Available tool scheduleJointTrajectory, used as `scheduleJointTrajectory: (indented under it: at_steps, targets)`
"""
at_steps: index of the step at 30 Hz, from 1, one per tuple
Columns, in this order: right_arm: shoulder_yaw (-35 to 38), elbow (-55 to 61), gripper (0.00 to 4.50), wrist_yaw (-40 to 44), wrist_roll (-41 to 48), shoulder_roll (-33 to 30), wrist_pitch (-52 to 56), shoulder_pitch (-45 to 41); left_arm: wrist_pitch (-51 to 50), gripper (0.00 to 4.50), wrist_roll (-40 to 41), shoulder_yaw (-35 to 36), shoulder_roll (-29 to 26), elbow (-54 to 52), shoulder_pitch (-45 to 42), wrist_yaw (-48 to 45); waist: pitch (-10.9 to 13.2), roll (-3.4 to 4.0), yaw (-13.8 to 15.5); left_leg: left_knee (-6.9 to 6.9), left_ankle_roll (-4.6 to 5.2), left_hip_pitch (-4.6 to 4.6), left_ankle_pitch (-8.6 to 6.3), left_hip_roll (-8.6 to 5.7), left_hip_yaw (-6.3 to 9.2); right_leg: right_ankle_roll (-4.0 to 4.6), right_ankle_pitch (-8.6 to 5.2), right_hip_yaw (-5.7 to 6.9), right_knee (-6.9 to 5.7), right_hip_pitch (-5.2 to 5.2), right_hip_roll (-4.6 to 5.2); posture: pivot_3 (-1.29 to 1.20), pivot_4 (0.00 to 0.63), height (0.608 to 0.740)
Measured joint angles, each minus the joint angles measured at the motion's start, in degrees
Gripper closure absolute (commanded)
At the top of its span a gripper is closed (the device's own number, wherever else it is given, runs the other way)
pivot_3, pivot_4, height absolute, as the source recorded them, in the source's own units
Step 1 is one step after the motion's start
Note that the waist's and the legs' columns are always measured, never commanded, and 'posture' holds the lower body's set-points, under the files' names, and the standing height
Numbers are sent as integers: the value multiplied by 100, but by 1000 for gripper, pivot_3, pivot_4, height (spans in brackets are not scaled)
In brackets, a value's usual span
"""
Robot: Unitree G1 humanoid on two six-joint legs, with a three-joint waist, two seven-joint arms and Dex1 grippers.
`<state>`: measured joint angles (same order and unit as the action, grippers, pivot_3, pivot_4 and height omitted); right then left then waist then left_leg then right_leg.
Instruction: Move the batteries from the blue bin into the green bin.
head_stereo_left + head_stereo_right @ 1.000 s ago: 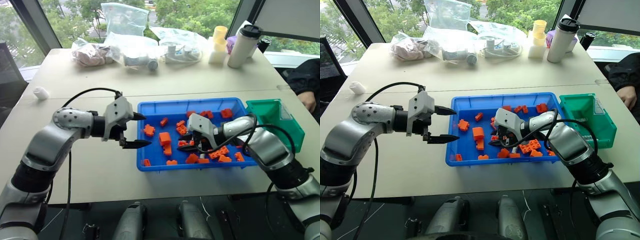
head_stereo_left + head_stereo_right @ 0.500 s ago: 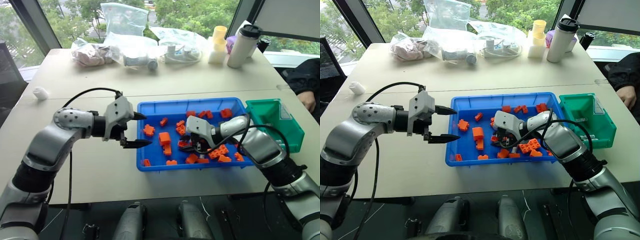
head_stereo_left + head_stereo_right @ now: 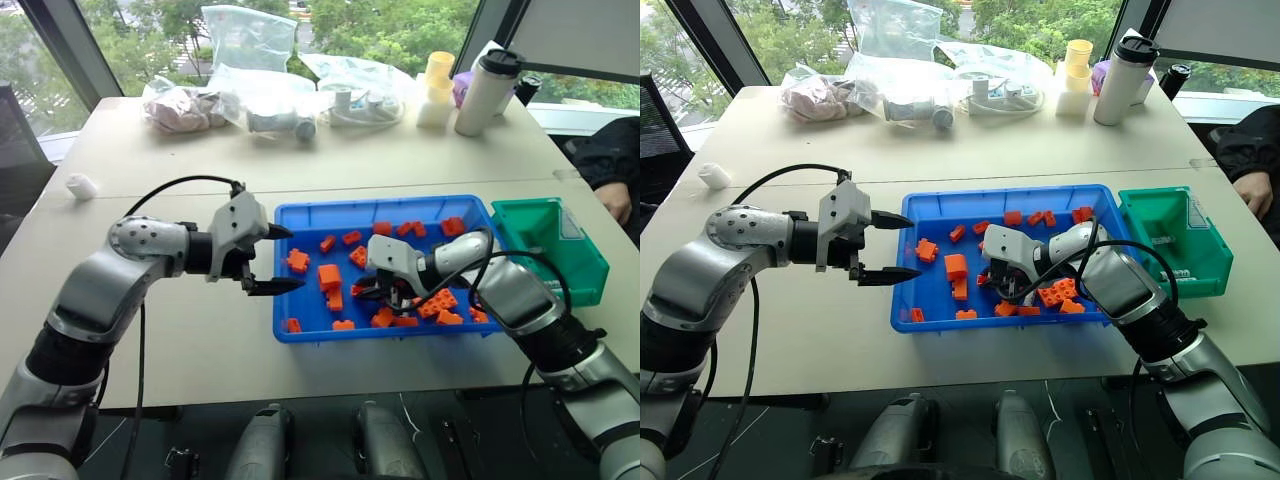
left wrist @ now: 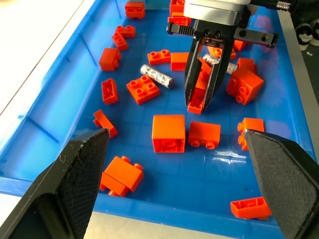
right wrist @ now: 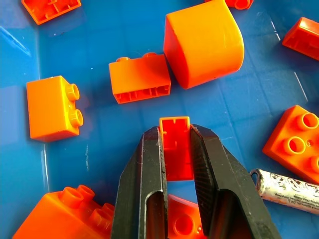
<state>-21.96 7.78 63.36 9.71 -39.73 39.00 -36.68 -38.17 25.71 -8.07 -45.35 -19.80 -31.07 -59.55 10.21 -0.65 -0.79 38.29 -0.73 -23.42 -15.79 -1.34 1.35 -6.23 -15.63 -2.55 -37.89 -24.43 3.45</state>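
Right gripper [image 5: 177,149] clamped on a small orange plastic brick [image 5: 175,144] over the large shallow blue plastic bin [image 4: 50,119]. Left gripper [image 3: 275,260] spread wide, at the bin's left rim. Silver-grey battery [image 4: 156,75], print unreadable, lies among bricks; deep teal-green plastic bin [image 3: 590,262] just right.

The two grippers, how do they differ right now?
The left gripper is open and holds nothing, while the right gripper is shut on a small orange brick. The left gripper hovers at the left rim of the blue bin; the right gripper is down inside the bin among the bricks, with a battery lying loose nearby. Both have two black fingers.
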Motion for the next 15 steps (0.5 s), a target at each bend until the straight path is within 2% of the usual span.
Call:
scheduleJointTrajectory:
  at_steps: [5, 10, 13, 14, 15]
  targets:
    - [992, -86, 4347, -442, 560, 595, 406, -573, -5, 0, -4, -2, 57, 2, -7, -1, 0, 0, -12, -2, -1, 1, 0, 2, 4, 0, 0, 1, -4, -2, -1, 0, 150, 740]
    - [1139, -81, 4347, -753, 883, 1105, 679, -517, -4, 0, -10, -7, 101, 3, -16, -2, 0, 0, 3, -2, -1, 0, 0, -1, 3, 0, 0, 1, -4, -2, 4, 0, 150, 740]
    - [1022, -236, 2915, -1113, 754, 1332, 525, -425, -8, 0, -7, -9, 109, 5, -50, -4, 0, 0, -6, -2, -1, 0, 0, -2, 3, 0, 0, 1, -4, -2, 4, 0, 150, 740]
    - [951, -359, 2265, -1242, 626, 1344, 411, -423, -12, 0, -1, -7, 106, 3, -59, -5, 0, 0, -7, -2, -2, 0, 1, -3, 2, 0, 0, 1, -4, -3, 4, 0, 150, 740]
    - [937, -419, 1882, -1295, 565, 1333, 374, -423, -21, 0, 0, -6, 103, 3, -57, -6, 0, 0, -5, -2, -2, 0, 1, -3, 3, 0, 0, 2, -5, -3, 3, 0, 150, 740]
